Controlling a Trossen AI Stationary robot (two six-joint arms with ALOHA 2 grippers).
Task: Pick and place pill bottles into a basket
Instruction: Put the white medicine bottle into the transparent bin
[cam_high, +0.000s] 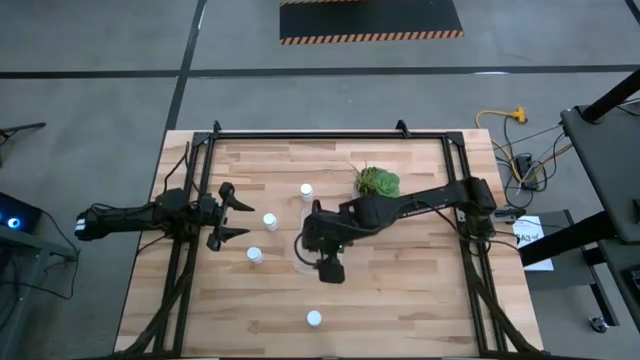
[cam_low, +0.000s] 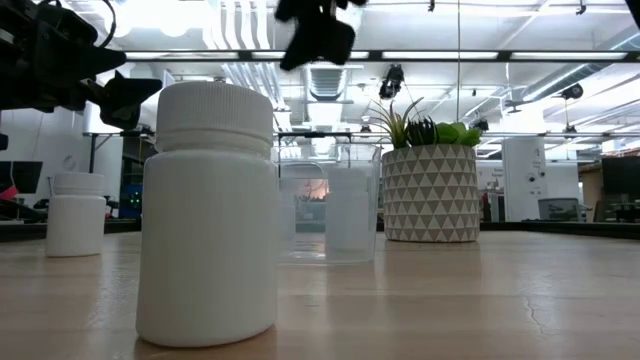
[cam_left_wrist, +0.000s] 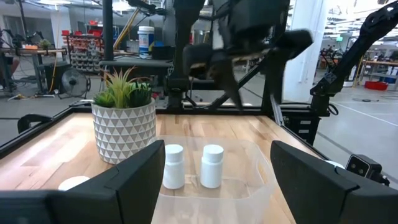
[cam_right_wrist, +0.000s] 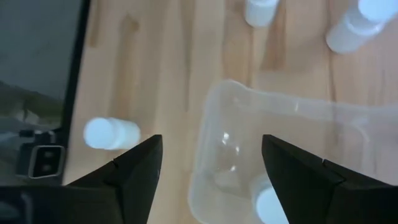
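The basket is a clear tub standing mid-table, and two white pill bottles stand upright inside it. My right gripper hangs open and empty above the basket, slanting down; it also shows in the high view and low view. Several more pill bottles stand on the table around it. My left gripper waits open at the table's left, level, facing the basket.
A grey patterned pot with a green succulent stands on the far side of the basket, under my right arm. The black frame rails run along the table's left and right sides. Bare wood lies toward the near edge.
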